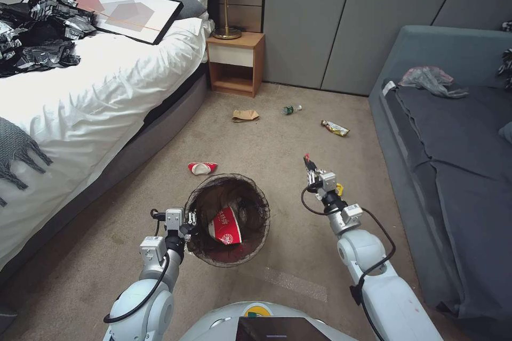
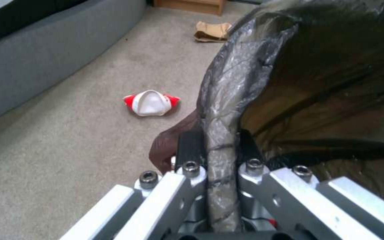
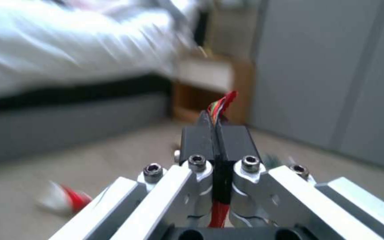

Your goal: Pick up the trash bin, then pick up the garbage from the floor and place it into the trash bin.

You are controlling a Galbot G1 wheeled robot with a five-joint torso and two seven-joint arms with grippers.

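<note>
The trash bin (image 1: 252,198), with a dark liner, hangs just above the carpet in front of me. My left gripper (image 1: 190,219) is shut on its near-left rim, and the liner-covered rim (image 2: 227,100) runs between its fingers (image 2: 188,146). A red-and-white paper cup (image 1: 226,227) lies inside the bin. To the bin's right, my right gripper (image 1: 310,171) is raised and shut on a thin red snack wrapper (image 3: 222,103). On the floor lie a squashed red-and-white cup (image 1: 202,168), a brown paper bag (image 1: 245,115), a green-labelled bottle (image 1: 290,110) and a yellow wrapper (image 1: 335,128).
A bed (image 1: 106,80) with white sheets fills the left side, and a wooden nightstand (image 1: 234,61) with a lamp stands at its head. A grey sofa (image 1: 453,144) lines the right. Open carpet (image 1: 277,149) lies between them.
</note>
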